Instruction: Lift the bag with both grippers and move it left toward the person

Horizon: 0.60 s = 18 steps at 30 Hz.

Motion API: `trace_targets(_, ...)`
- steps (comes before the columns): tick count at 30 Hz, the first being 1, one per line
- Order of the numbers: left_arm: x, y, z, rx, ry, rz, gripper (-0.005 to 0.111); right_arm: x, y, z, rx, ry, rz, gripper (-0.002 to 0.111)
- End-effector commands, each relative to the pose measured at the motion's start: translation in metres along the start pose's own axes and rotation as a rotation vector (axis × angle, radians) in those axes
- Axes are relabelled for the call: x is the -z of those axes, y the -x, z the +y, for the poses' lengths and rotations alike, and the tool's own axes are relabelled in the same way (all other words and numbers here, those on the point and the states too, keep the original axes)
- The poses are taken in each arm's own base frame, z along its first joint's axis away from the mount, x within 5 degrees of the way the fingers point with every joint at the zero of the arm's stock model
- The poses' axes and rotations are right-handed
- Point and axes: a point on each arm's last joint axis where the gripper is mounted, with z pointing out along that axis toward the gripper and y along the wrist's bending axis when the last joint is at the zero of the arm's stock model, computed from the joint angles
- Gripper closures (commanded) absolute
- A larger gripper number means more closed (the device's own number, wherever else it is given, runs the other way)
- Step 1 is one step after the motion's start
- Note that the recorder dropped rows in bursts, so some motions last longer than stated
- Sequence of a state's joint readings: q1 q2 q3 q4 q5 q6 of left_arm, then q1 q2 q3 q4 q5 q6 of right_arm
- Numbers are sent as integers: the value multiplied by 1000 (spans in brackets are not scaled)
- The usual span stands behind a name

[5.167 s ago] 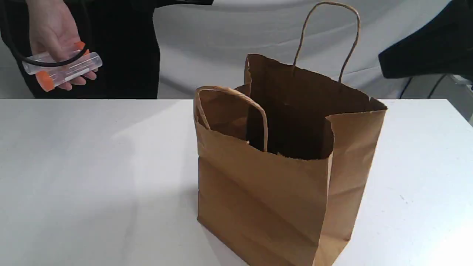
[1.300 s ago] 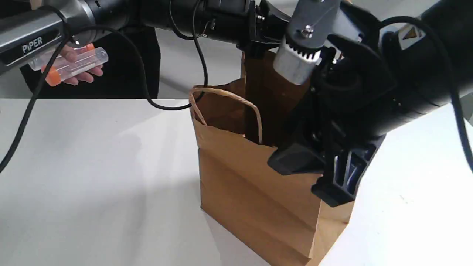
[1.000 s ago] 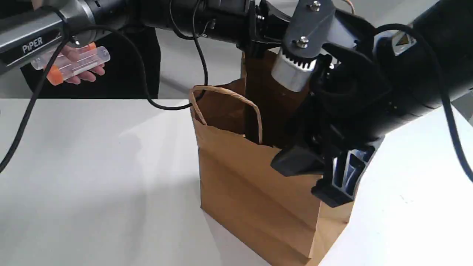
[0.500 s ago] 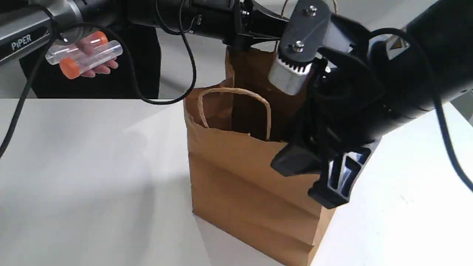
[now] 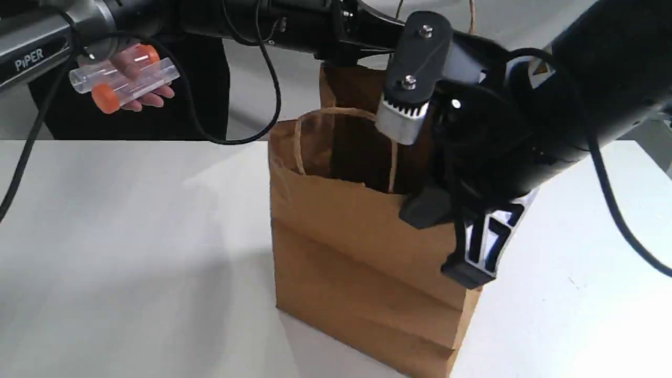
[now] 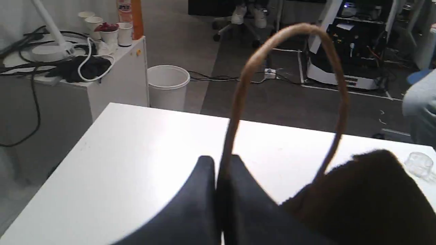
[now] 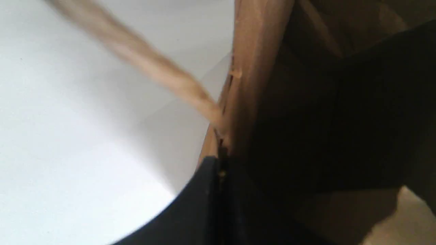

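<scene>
A brown paper bag [image 5: 357, 252] stands open on the white table [image 5: 105, 236]. My left arm reaches across above it. In the left wrist view my left gripper [image 6: 219, 166] is shut on one end of the bag's far rope handle [image 6: 293, 30]. In the exterior view its fingertips are hidden behind the right arm. My right gripper [image 5: 464, 270] is at the bag's near right corner. In the right wrist view the right gripper [image 7: 219, 166] is shut on the bag's rim [image 7: 252, 68], beside the blurred near handle [image 7: 136, 58].
A person's hand holds clear tubes with orange caps [image 5: 123, 84] at the back left, above the table's far edge. A clear cup [image 6: 417, 163] sits on the table. Off the table are a white bin [image 6: 168, 85] and a cabinet [image 6: 115, 85] with cups and cables.
Both arms came in and took hold of the bag. Over the last second the bag turned slightly, the right gripper rose, and the hand with the tubes moved right and up.
</scene>
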<state>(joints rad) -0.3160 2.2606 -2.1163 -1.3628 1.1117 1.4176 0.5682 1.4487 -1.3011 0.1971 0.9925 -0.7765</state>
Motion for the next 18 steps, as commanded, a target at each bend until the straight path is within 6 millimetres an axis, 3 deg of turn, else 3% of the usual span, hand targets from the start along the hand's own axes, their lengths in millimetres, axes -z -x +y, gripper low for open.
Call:
trace_targets(1,10,3,7,46,34,-24,107,16,8,0,1,22,-13,108)
trace_targets(11,46,-2,28,209,88,-37,107,67,38,-6,29,19,-98,108)
trace_targets(18,62,-5,33,256,77,-35,107,69,49,-9,-9,49,-152,108)
